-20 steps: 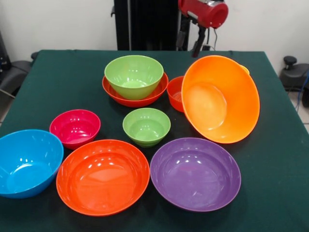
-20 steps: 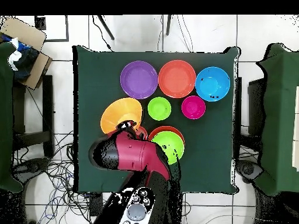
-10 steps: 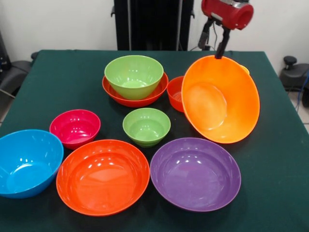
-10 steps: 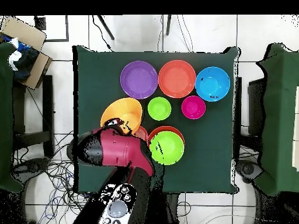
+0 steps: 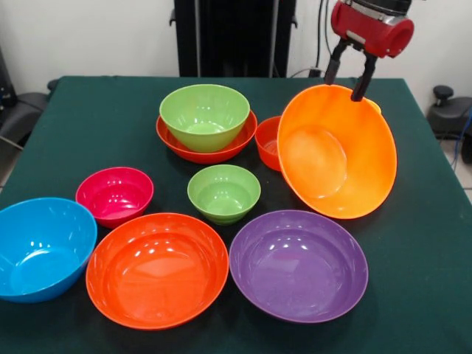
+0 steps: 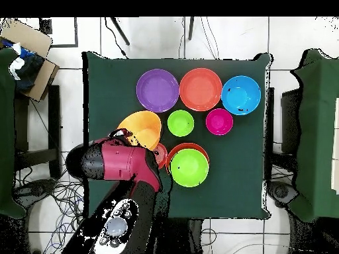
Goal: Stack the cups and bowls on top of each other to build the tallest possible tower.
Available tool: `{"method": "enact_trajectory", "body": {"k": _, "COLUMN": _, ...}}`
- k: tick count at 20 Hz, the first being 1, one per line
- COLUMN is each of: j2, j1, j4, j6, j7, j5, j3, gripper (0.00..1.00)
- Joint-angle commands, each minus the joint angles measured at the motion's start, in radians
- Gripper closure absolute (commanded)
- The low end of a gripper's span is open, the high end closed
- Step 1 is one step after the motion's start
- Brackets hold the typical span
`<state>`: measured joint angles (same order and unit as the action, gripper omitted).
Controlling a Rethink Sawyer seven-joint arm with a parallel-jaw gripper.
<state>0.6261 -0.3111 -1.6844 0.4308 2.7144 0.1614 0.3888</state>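
Note:
A large orange bowl (image 5: 338, 155) (image 6: 140, 127) stands tilted on its side, its inside facing the table's front. My gripper (image 5: 345, 82) (image 6: 122, 135) hangs open at that bowl's upper far rim, nothing held; whether a finger touches the rim I cannot tell. A yellow-orange sliver, likely a cup (image 5: 375, 106), peeks from behind the rim. A small red-orange bowl (image 5: 268, 141) sits against the orange bowl's left side. The tower (image 5: 206, 118) (image 6: 189, 167) is a lime green bowl nested in a wide red-orange bowl.
In front lie a small lime green bowl (image 5: 223, 192), a magenta bowl (image 5: 114, 194), a blue bowl (image 5: 40, 247), a big red-orange bowl (image 5: 156, 269) and a purple bowl (image 5: 298, 264). The red arm (image 6: 119, 164) covers the table's edge beside the orange bowl.
In the front view the gripper has swung rightward from behind the small red-orange bowl to the orange bowl's far rim. No bowl has moved.

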Motion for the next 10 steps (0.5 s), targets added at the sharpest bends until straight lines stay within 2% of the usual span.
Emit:
{"method": "enact_trajectory", "body": {"k": 1, "j2": -0.087, "j1": 0.010, "j4": 0.021, "j6": 0.011, "j7": 0.140, "j5": 0.026, "j3": -0.030, "gripper": 0.00}}
{"method": "enact_trajectory", "body": {"k": 10, "j2": -0.099, "j1": 0.027, "j4": -0.024, "j6": -0.061, "j7": 0.109, "j5": 0.008, "j3": -0.028, "gripper": 0.00}}
